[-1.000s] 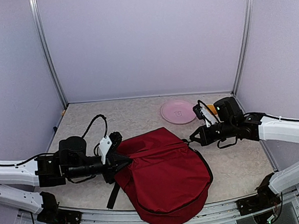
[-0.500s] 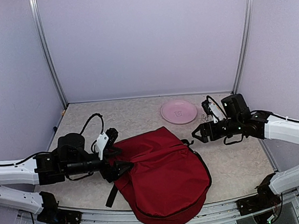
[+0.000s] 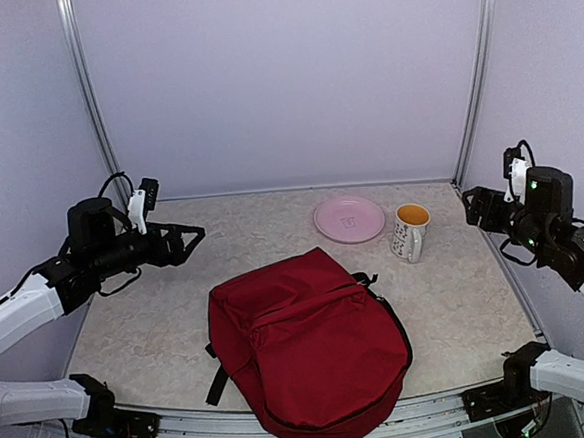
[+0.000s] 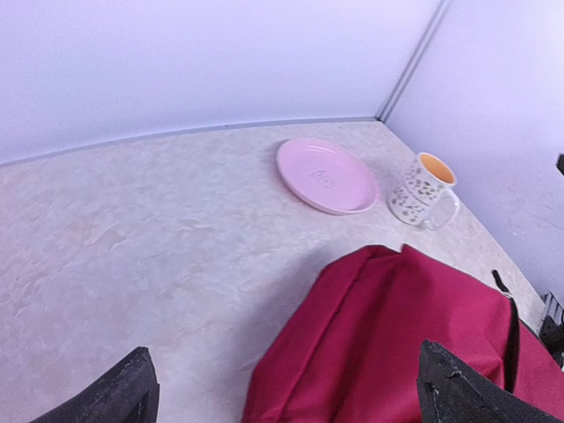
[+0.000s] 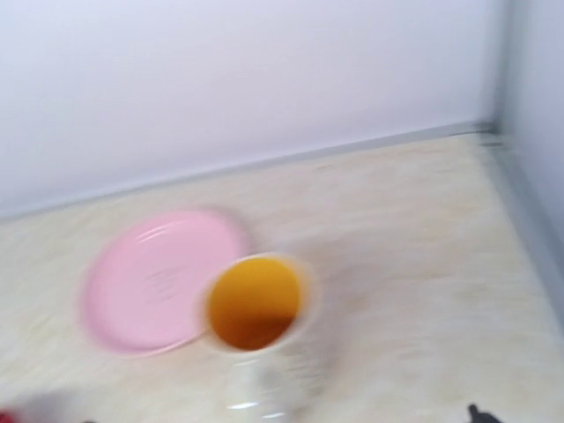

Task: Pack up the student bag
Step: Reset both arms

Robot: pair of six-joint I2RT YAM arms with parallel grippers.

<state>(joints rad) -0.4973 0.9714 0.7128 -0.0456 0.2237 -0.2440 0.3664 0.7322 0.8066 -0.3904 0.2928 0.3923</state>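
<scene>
From above, we see the student bag (image 3: 306, 343) lying flat at the middle of the worktop's (image 3: 149, 319) near edge, seemingly closed, with both arms well apart from it. The left gripper (image 3: 188, 234) is spread wide near the far left corner. The right gripper (image 3: 475, 207) is by the right edge, and it is fully opened. The left wrist view shows widely parted fingers (image 4: 119, 397) holding nothing. The right wrist view, blurred, shows only the mug (image 5: 256, 304) and plate (image 5: 159, 278) near the far right corner. We judge any further reach should descend from above, so the bag is not dragged.
</scene>
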